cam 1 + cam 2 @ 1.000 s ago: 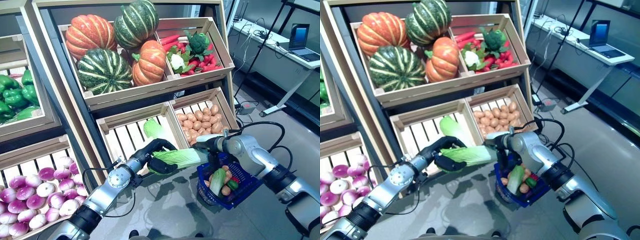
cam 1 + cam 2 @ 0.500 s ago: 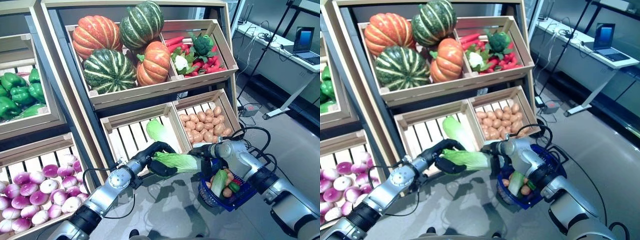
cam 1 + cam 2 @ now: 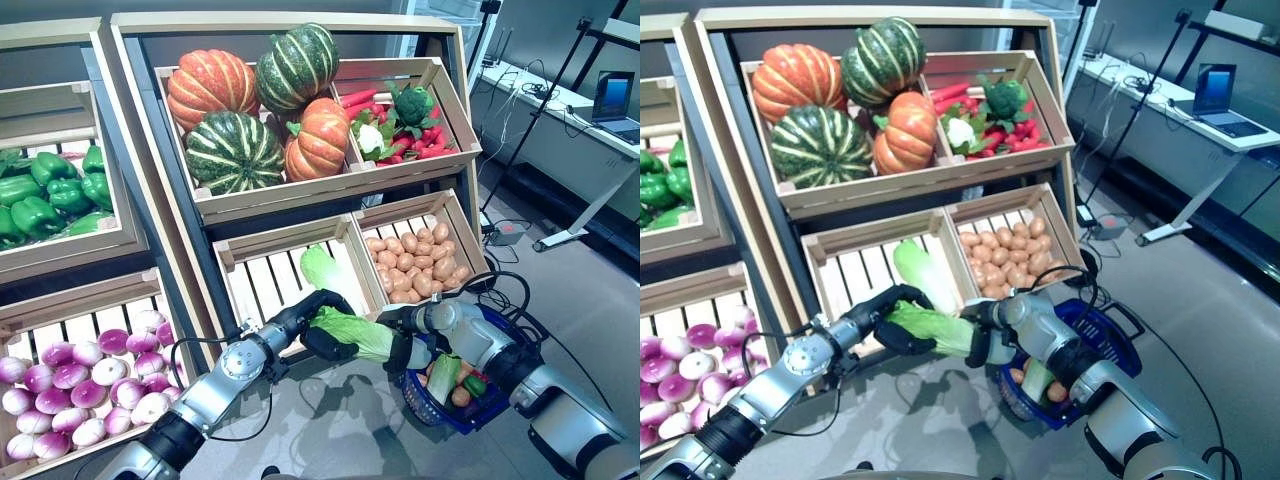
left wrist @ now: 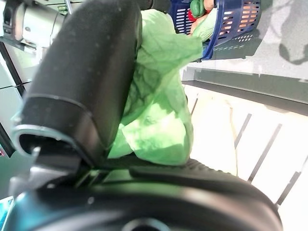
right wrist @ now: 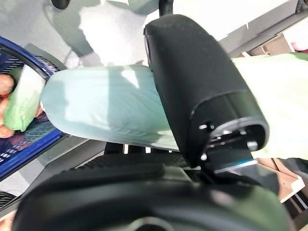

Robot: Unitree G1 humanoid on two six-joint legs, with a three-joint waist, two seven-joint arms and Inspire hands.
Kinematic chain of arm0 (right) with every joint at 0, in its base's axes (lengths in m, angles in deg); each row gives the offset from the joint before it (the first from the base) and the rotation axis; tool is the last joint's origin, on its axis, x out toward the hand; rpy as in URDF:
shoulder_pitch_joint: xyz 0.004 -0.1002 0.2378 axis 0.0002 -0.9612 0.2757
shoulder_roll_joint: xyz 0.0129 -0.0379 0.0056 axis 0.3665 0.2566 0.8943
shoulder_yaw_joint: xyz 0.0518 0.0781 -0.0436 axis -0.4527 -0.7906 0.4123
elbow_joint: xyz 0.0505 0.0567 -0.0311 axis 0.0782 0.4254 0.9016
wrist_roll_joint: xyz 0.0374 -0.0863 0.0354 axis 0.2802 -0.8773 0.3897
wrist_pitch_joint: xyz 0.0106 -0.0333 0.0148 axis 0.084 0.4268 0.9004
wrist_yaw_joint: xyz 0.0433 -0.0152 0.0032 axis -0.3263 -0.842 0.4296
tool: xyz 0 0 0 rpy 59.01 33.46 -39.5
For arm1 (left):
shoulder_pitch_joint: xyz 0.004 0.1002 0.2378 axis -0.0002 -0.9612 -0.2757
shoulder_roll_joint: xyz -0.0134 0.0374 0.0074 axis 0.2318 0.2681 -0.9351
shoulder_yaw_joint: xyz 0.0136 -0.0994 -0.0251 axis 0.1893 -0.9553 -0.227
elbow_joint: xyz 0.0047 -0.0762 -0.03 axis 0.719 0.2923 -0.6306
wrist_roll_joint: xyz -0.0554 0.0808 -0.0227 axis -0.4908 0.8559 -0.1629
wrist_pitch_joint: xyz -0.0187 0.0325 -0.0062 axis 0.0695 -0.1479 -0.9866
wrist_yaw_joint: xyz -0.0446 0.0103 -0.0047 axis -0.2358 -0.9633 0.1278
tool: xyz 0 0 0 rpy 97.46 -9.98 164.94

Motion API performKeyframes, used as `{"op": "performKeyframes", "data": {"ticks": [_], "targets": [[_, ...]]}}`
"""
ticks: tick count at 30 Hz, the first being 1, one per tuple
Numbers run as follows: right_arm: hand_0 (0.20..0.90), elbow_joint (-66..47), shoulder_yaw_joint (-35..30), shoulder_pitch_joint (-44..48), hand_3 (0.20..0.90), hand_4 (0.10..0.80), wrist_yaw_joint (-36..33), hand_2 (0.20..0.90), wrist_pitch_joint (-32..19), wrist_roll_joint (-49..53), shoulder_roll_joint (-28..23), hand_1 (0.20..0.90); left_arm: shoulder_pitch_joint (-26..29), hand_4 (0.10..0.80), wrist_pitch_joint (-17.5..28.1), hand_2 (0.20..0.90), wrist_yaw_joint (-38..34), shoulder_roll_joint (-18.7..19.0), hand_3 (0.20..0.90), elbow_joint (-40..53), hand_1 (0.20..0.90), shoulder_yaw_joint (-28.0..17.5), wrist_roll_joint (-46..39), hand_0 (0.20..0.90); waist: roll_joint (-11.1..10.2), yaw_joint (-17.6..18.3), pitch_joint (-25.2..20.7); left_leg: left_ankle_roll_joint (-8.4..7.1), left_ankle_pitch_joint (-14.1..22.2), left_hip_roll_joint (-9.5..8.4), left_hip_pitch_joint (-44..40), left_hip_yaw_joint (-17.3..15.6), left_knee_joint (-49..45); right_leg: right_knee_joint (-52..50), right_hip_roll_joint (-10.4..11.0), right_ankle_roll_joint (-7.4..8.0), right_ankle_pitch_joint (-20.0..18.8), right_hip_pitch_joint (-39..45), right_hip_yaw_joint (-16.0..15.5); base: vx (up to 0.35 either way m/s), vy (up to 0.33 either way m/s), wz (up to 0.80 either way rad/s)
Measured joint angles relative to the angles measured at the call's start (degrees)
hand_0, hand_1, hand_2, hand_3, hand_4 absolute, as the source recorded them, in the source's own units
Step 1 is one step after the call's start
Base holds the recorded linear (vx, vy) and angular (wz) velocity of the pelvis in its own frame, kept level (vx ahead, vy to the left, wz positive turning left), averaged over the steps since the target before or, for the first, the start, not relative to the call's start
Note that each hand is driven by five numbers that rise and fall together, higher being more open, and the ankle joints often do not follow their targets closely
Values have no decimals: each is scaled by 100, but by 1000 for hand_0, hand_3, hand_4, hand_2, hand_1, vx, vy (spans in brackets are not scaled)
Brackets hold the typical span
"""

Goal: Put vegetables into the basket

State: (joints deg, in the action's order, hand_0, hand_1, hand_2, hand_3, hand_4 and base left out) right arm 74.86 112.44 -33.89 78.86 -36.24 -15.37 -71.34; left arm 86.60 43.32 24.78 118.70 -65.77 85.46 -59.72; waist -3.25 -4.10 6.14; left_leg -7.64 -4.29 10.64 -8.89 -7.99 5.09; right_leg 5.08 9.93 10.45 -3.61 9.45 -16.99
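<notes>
Cabbage [image 3: 352, 333] lies between my two hands, long axis left-right, white stalk end pointing right toward basket [image 3: 497, 405]. My left hand [image 3: 318, 322] curls round leafy end; right hand [image 3: 402, 352] is closing on stalk end. Basket sits just right of stalk, slightly nearer, already holding other vegetables.

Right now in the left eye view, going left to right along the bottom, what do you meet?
Purple and white turnips → left hand → cabbage → right hand → blue basket.
</notes>
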Motion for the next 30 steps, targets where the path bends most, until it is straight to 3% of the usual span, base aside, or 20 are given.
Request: {"op": "performKeyframes", "data": {"ticks": [14, 15, 16, 17, 26, 30], "targets": [[300, -3, -1, -39, 300, 400, -174, 300, -60, 27, -16, 300, 0, 400, 0, 300, -77, 1, 300, 0, 300, 0, -20, 300, 26, 16, -22, 0, 0, 0, -2, -5, 0, 0, -1, 0, 0, -2, 3, 0, 0, 0], [300, -5, -9, -52, 300, 400, -190, 300, -85, 18, -21, 300, 0, 510, 0, 465, -79, 2, 465, 0, 465, 0, -20, 465, 26, 19, -22, 0, 0, 0, -1, -6, 0, 0, -1, 0, 0, -3, 5, 0, 0, 0], [300, -37, -22, -89, 300, 400, -215, 300, -110, 17, -42, 300, 0, 761, 1, 841, -78, 1, 841, 0, 841, 0, -20, 841, 26, 17, -22, 0, 0, 0, 1, -6, 0, 0, 0, 0, 0, -6, 5, 0, 0, 0], [300, -51, -31, -111, 300, 400, -232, 300, -122, 18, -51, 300, 0, 800, 1, 900, -78, 0, 900, 0, 900, 1, -20, 900, 26, 19, -22, 0, 0, 0, 3, -7, 0, 0, 0, 0, 0, -9, 6, 0, 0, 0], [300, -460, -880, -1138, 300, 400, -744, 300, -372, 14, -431, 300, -39, 800, 133, 900, -107, -121, 900, 195, 900, -99, -273, 900, 28, 73, -22, 1, 1, -1, 78, -19, 1, 0, -2, 1, 0, -93, 16, 0, 0, 0], [300, -714, -1260, -1680, 300, 400, -833, 300, -483, -195, -903, 300, -269, 800, 242, 900, -134, -120, 900, 224, 900, -541, -274, 900, 37, 212, -18, 4, 5, 2, 81, -38, 2, 0, -2, 1, 1, -104, 37, 0, 0, 0]]}}
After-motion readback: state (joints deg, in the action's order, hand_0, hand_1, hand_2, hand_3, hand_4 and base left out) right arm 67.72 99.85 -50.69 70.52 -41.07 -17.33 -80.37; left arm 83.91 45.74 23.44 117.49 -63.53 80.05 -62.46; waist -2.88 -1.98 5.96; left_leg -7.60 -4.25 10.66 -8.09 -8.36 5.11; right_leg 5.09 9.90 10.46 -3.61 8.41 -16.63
